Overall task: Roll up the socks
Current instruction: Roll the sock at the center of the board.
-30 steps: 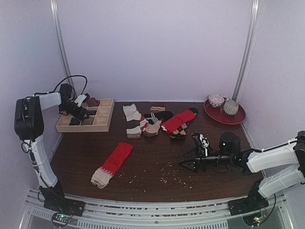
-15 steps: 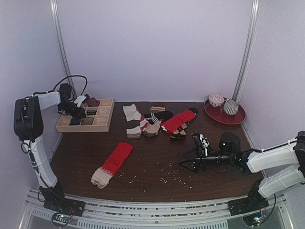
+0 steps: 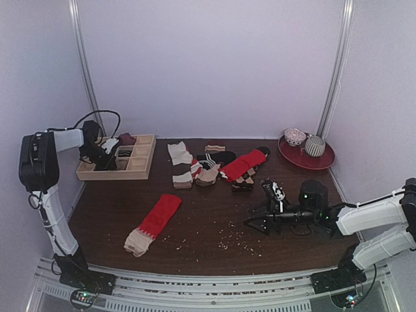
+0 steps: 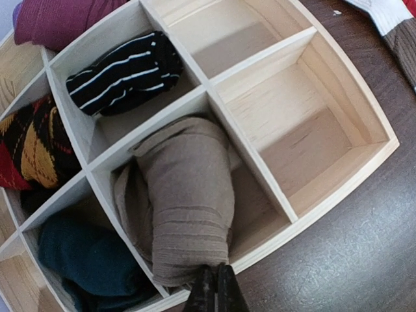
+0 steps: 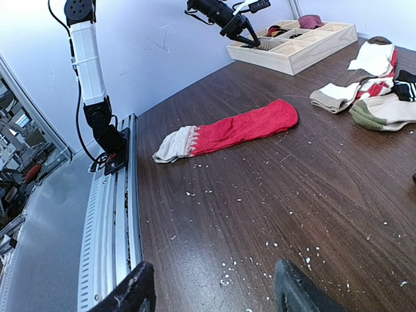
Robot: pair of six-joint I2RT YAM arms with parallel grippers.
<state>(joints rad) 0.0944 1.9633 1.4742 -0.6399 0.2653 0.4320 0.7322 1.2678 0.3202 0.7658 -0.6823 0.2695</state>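
Observation:
The bright red sock with a beige-cream end (image 3: 155,222) lies flat on the table at front left; it also shows in the right wrist view (image 5: 240,127). The tan-brown sock (image 4: 185,201) sits rolled in a near compartment of the wooden tray (image 4: 338,169), its lower edge bulging over the tray's rim. My left gripper (image 4: 216,286) is shut, its tips touching that lower edge; I cannot tell if fabric is pinched. In the top view it (image 3: 99,155) is at the tray's left side (image 3: 140,170). My right gripper (image 3: 257,224) is open and empty low over the table (image 5: 214,286).
The tray also holds a black-and-white striped roll (image 4: 123,71), a teal roll (image 4: 84,260), a patterned roll (image 4: 26,149) and a maroon one (image 4: 58,19). A pile of other socks (image 3: 214,162) lies mid-back. A red plate (image 3: 322,160) with cups is back right. Crumbs (image 3: 234,242) dot the table.
My left gripper has moved a little toward the front, still over the tray's left part. The right arm and the red sock have not moved.

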